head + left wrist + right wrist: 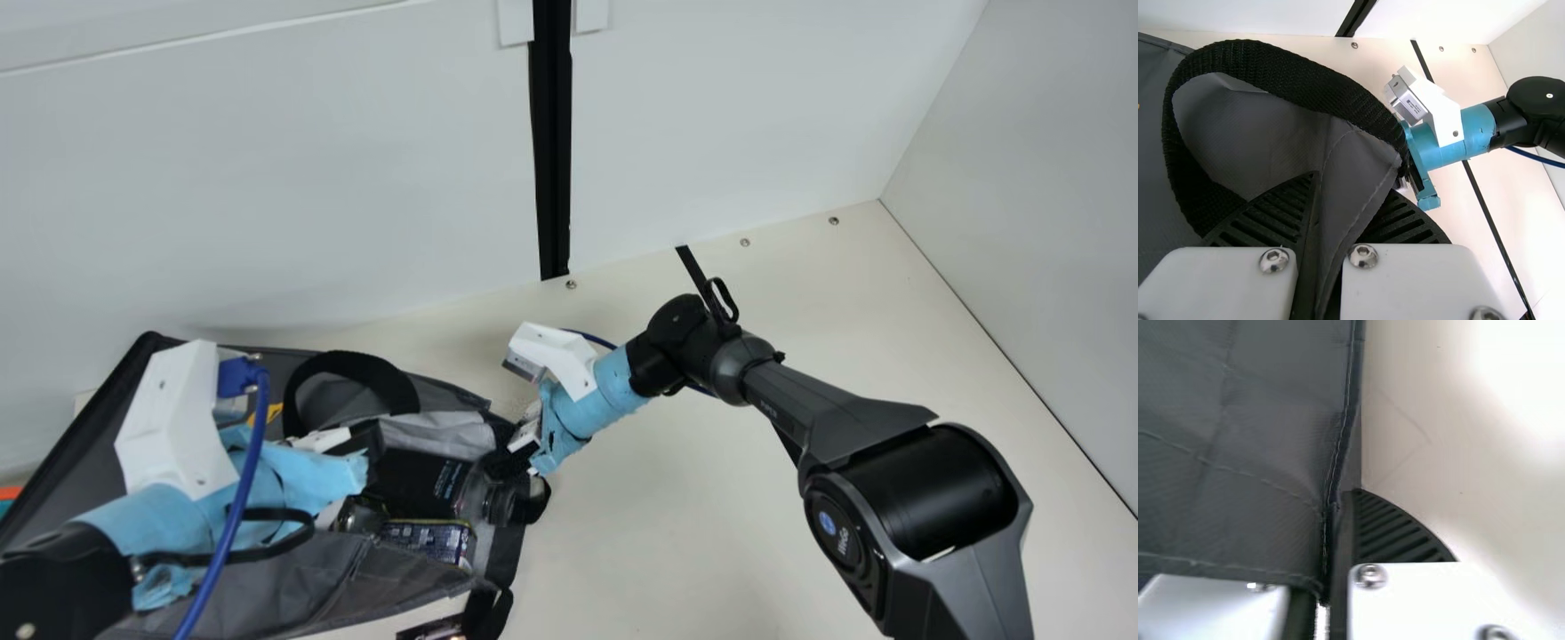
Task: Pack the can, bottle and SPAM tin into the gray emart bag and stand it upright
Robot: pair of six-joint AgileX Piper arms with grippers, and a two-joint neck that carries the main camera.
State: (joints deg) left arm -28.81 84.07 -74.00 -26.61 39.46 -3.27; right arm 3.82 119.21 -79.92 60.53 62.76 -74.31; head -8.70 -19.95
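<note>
1. Main view, nearest edge: a dark printed thing (431, 630), cut off by the frame, with black strap (498, 600) just beside it. What it is, I cannot tell.
2. Near left to middle: the gray emart bag (400, 582) sprawls open on the cream table (676, 524), near panel slumped low.
3. Inside the bag, towards its right end: a blue printed piece with a yellowish edge (427, 538), probably the SPAM tin. Just beyond it, a black surface with pale print (418, 480) and a clear rounded part (489, 500); may be the bottle, unsure. A dark shiny thing (358, 514) sits left of the blue piece. Which is the can, I cannot tell.
4. My left gripper (366, 439) is over the bag's middle. Left wrist view: the jaws of the left gripper (1346, 197) are closed down to a thin gap, a fold of gray fabric pinched between.
5. My right gripper (514, 458) is at the bag's right end. Right wrist view: jaws nearly together, seamed bag edge running down between them; one side is tucked behind cloth.
6. Farther, left: the black handle (351, 366) arches up in a loop.
7. Far: white wall (267, 178) with a black upright strip (553, 160); screws (745, 242) along the table's far edge.
</note>
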